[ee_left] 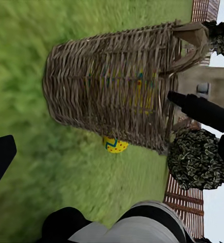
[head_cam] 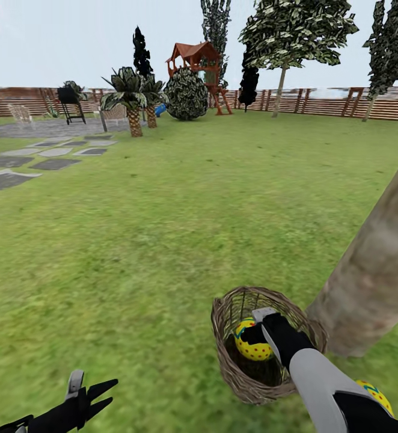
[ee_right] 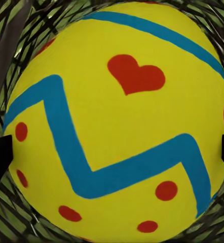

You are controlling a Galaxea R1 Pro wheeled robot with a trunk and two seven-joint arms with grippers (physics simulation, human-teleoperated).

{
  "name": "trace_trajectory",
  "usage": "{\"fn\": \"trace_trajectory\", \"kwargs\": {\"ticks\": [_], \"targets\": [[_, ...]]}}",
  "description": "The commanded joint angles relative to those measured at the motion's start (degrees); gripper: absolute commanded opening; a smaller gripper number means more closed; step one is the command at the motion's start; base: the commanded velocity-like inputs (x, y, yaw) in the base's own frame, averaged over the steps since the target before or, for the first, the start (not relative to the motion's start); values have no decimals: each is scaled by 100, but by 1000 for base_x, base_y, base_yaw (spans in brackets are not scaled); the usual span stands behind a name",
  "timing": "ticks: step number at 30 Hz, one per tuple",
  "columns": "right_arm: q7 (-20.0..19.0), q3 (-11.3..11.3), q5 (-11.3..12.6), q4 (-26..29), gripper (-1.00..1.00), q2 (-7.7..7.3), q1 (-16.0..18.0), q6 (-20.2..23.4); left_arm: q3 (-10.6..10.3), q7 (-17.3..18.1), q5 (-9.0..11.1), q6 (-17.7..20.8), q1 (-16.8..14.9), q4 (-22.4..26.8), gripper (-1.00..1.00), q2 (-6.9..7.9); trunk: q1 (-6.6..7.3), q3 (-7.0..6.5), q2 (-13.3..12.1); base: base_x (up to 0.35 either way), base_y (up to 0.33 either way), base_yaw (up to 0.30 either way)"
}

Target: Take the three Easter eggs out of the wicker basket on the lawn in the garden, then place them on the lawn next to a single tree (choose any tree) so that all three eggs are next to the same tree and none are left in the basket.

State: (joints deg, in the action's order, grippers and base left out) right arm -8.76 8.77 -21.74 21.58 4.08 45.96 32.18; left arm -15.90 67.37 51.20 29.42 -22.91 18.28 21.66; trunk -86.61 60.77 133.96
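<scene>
While the right gripper [head_cam: 260, 328], open, straddles an Easter egg [ee_right: 117, 121] inside the wicker basket [head_cam: 229, 355], it should close centred, then lift straight.

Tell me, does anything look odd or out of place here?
One Easter egg already lies on the lawn outside the wicker basket, near the tree. Another egg sits inside the basket, with the right gripper reaching in. The basket stands upright and nothing looks damaged.

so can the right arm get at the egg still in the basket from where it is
Probably yes: the right gripper is already down inside the wicker basket, whose top is open, with the egg right at its fingers and filling the right wrist view. Nothing blocks it.
</scene>
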Motion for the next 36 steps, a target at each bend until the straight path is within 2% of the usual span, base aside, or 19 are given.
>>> {"fn": "trace_trajectory", "kwargs": {"ticks": [1,13,19,20,21,23,36], "targets": [[-38,38,-60,12,-100,5,1,26,-36,2,49,55,-3,0,100,5,24,-13,-40,0,0,0],[-32,29,-70,12,-100,9,1,25,-36,29,48,52,-3,0,100,-2,287,-229,-521,0,0,0],[-23,29,-87,12,-100,-71,-31,11,-36,-2,41,46,-3,0,100,-4,419,-337,-761,0,0,0],[-22,29,-172,12,-100,-92,-35,7,-36,-9,40,46,-3,0,100,-1,441,-354,-802,0,0,0],[-27,29,-390,12,-100,-136,-66,-8,-36,-17,40,46,-3,0,100,1,463,-372,-842,0,0,0],[-32,29,-653,12,-100,-157,-93,-17,-36,-20,34,40,-3,0,100,-2,507,-408,-922,0,0,0],[-65,29,-718,13,-100,-154,-193,-36,-36,-31,31,37,-3,0,100,5,792,-642,-1443,0,0,0]]}}
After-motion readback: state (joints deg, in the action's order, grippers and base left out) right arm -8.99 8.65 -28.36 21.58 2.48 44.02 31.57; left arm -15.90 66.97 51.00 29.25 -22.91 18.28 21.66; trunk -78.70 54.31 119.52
